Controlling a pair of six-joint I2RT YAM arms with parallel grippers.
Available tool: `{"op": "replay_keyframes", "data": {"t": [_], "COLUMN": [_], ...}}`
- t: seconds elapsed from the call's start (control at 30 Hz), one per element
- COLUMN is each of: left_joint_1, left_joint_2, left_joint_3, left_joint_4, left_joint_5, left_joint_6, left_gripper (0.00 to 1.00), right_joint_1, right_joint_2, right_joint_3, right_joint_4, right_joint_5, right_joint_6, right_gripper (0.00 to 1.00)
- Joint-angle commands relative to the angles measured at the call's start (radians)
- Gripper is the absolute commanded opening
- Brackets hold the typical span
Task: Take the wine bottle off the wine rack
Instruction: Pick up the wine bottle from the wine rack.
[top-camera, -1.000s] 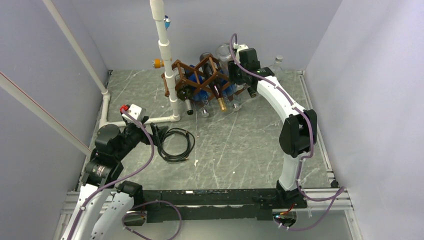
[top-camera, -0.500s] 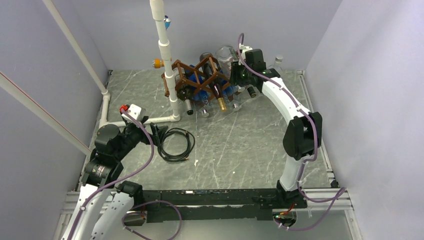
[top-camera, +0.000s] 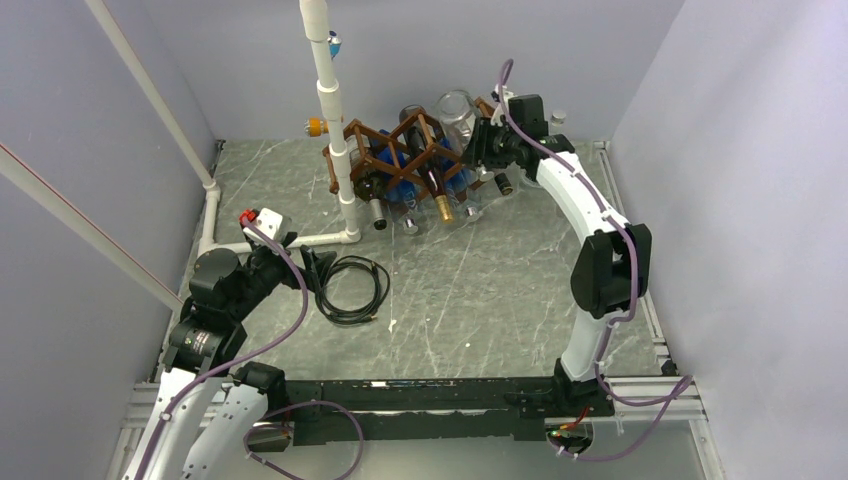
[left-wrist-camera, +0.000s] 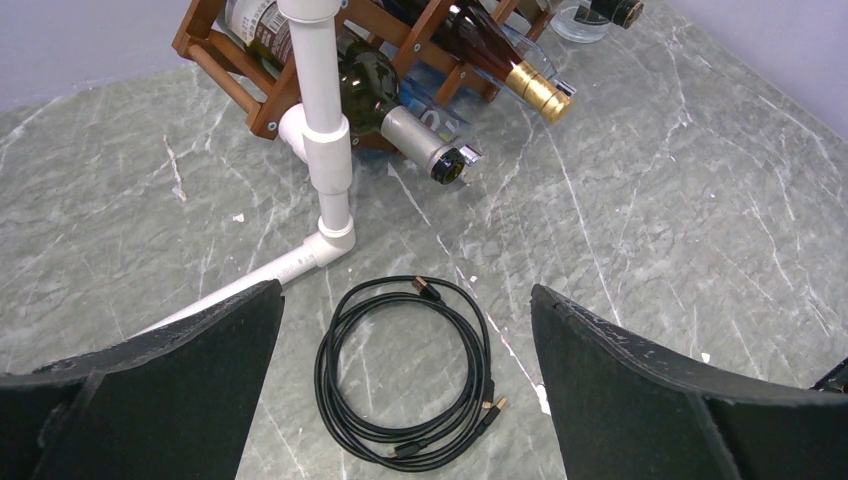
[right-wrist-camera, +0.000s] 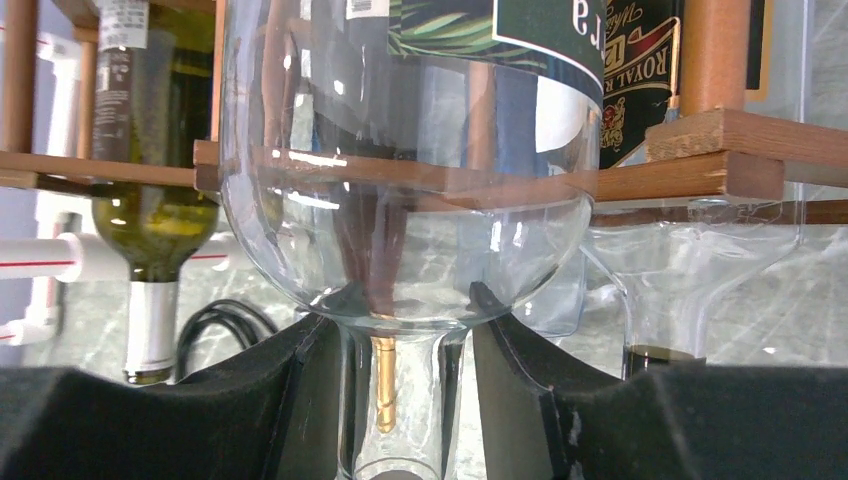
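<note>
arms sit in very different poses. the right one stretches from the near edge up along the right side of the counter (top-camera: 480, 290), elbow raised, wrist bent left toward the right end of the wine rack (top-camera: 358, 137) at the far edge. the right tool (right-wrist-camera: 405, 340) is clamped on the neck of the wine bottle (right-wrist-camera: 400, 200), a clear glass one, one finger pressed against each side just below the shoulder. the left arm is folded low near the left edge, and the left tool (left-wrist-camera: 405, 295) hangs with its fingers spread wide, gripping nothing, above a coiled black cable (left-wrist-camera: 420, 445).

the clear bottle lies at the rack's right end, base toward the far wall. whether it rests in a cell cannot be told, since the rack's slats show only through the glass. its cap is cut off at the bottom of the right wrist view. a white pipe (left-wrist-camera: 320, 130) covers part of the rack's left end.

on the clear bottle, a leafy green label carries large white letters cut off by the top edge, too few to read. behind it a dark label (right-wrist-camera: 640, 90) shows "royal" in gold. a green bottle (right-wrist-camera: 150, 200) to the left has a label too small to read.
</note>
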Motion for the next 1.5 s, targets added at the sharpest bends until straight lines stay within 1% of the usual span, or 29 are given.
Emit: {"op": "replay_keyframes", "data": {"t": [0.0, 0.17, 0.4, 1.47], "left_joint_1": [0.008, 0.010, 0.013, 0.016], "left_joint_2": [-0.002, 0.001, 0.003, -0.003], "left_joint_3": [-0.009, -0.008, -0.008, -0.010], "left_joint_4": [0.046, 0.046, 0.048, 0.049], "left_joint_5": [0.022, 0.024, 0.027, 0.034], "left_joint_6": [-0.014, -0.014, -0.016, -0.016], "left_gripper": [0.99, 1.00, 1.00, 1.00], "right_joint_1": [-0.065, -0.088, -0.114, -0.126], "right_joint_2": [-0.085, -0.082, -0.087, -0.156], "right_joint_3": [0.067, 0.063, 0.062, -0.023], "right_joint_4": [0.224, 0.246, 0.264, 0.406], "right_joint_5": [-0.071, -0.135, -0.188, -0.422], "right_joint_6": [0.090, 0.142, 0.176, 0.284], "right_gripper": [0.00, 0.00, 0.00, 0.00]}}
